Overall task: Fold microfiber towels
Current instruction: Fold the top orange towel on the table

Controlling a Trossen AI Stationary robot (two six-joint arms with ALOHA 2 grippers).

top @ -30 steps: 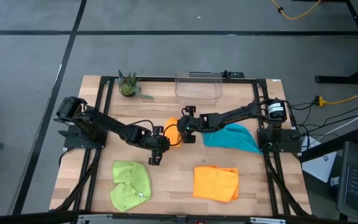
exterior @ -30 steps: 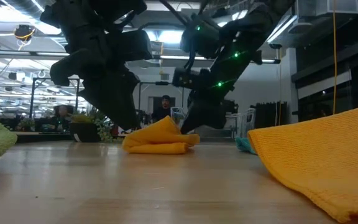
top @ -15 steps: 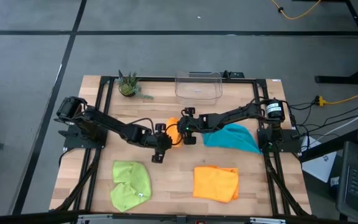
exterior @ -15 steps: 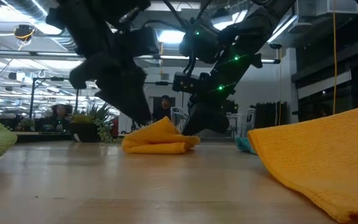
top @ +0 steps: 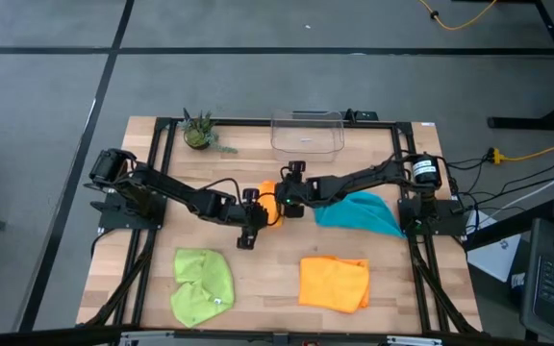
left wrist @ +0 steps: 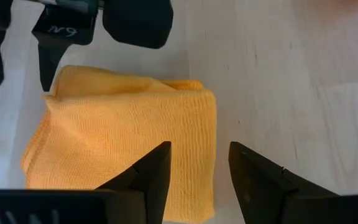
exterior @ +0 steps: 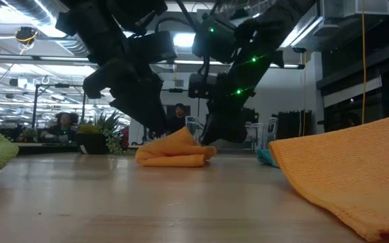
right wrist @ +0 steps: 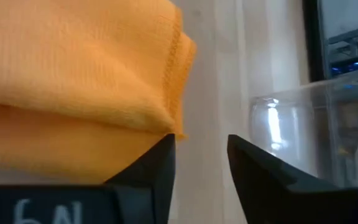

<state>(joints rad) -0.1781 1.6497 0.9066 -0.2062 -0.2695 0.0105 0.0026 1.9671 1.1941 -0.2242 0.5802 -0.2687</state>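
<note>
From above, your arms hid most of the folded orange towel [top: 268, 199]; plastic bin [top: 307, 132] beyond. In wrist views, left gripper [left wrist: 199, 163] and right gripper [right wrist: 201, 155] fingers stood apart, towel just ahead.
</note>
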